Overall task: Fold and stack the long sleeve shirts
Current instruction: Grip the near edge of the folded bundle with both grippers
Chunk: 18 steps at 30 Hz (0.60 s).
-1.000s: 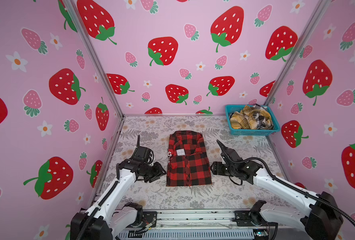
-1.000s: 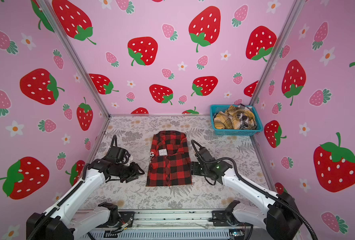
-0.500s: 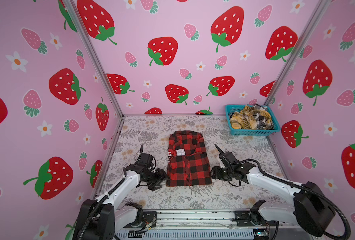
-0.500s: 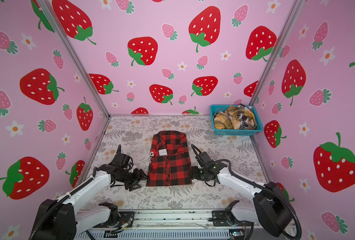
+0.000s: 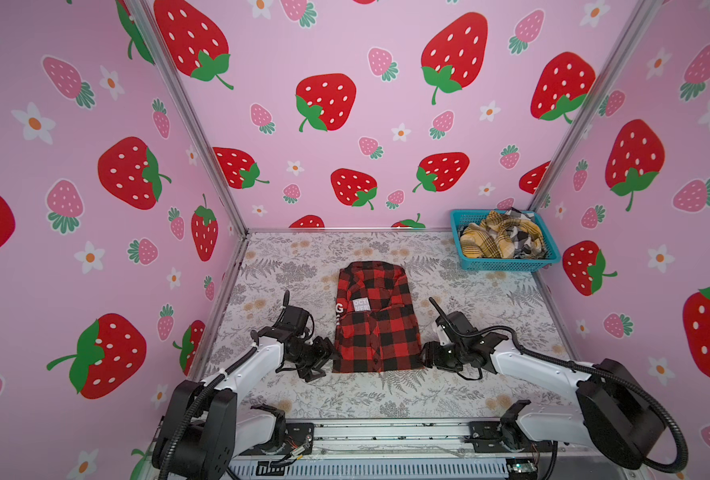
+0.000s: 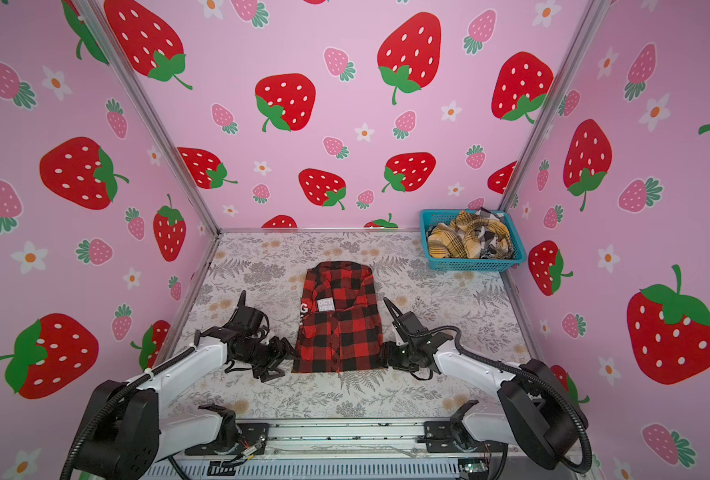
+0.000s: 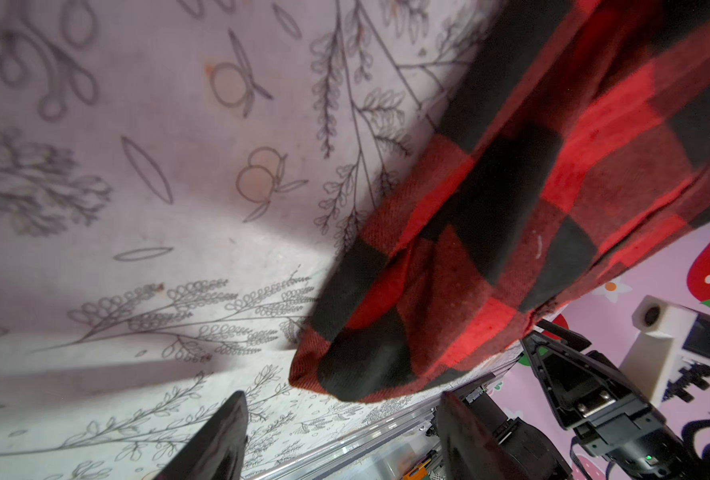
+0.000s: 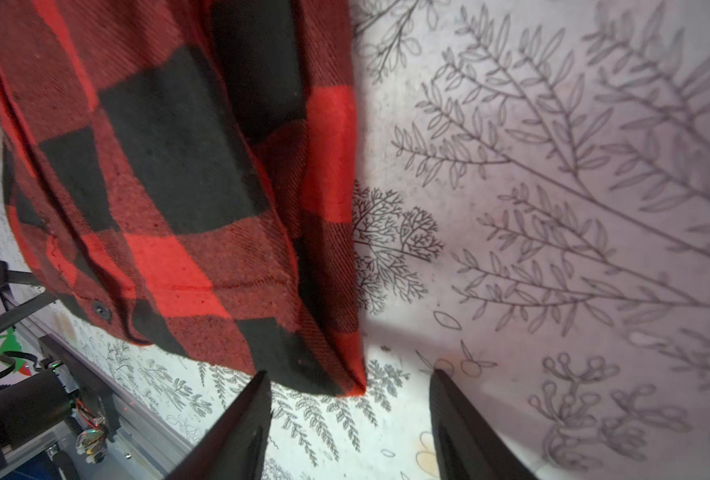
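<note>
A red-and-black check shirt (image 5: 376, 332) (image 6: 338, 332), one of the long sleeve shirts, lies folded into a long strip mid-table, with white lettering near its collar end. My left gripper (image 5: 327, 358) (image 7: 342, 409) is open at the shirt's near-left corner (image 7: 357, 374). That corner lies just ahead of the fingertips, not pinched. My right gripper (image 5: 425, 358) (image 8: 350, 380) is open at the near-right corner (image 8: 336, 374), which sits between its tips untouched. A mustard-yellow plaid shirt (image 5: 480, 241) and a black-white plaid one (image 5: 526, 239) lie crumpled in the basket.
The teal mesh basket (image 5: 507, 264) (image 6: 474, 264) stands in the back right corner against the pink strawberry walls. A floral cloth (image 5: 303, 266) covers the table. A metal rail (image 5: 386, 432) runs along the near edge, where both arm bases are mounted.
Both grippers have come down and toward the near edge, to the shirt's two near corners. The left jaws have opened wider and the right jaws have narrowed slightly. The shirt has not moved.
</note>
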Tool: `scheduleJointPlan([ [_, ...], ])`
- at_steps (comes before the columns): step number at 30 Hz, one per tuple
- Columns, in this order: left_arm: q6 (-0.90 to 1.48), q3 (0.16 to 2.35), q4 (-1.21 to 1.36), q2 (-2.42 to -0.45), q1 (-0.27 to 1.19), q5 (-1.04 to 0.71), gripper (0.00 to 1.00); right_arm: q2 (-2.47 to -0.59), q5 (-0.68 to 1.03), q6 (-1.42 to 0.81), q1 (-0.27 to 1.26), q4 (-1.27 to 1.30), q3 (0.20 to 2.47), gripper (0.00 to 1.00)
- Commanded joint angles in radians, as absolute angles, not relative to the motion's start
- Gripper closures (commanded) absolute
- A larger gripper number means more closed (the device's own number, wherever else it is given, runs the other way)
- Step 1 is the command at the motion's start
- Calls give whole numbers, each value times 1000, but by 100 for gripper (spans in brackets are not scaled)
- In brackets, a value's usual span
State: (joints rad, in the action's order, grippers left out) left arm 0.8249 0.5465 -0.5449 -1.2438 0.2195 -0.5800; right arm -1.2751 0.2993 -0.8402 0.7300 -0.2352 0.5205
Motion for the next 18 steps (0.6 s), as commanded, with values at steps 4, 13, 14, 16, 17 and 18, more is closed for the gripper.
scheduleJointPlan([
  [4,830,549,-498,-1315,215,-613,27,-1307,321,-868,726,-199,503,42],
  [13,836,527,-456,-1397,215,-630,41,-1325,331,-872,726,-190,497,44],
  [14,836,526,-451,-1404,215,-636,43,-1327,333,-874,726,-188,497,45],
  [16,836,525,-449,-1408,214,-638,45,-1329,333,-876,726,-186,495,46],
  [17,835,526,-449,-1406,215,-638,47,-1330,333,-875,726,-183,495,47],
  [18,835,526,-453,-1403,214,-635,48,-1332,334,-877,726,-182,491,48],
])
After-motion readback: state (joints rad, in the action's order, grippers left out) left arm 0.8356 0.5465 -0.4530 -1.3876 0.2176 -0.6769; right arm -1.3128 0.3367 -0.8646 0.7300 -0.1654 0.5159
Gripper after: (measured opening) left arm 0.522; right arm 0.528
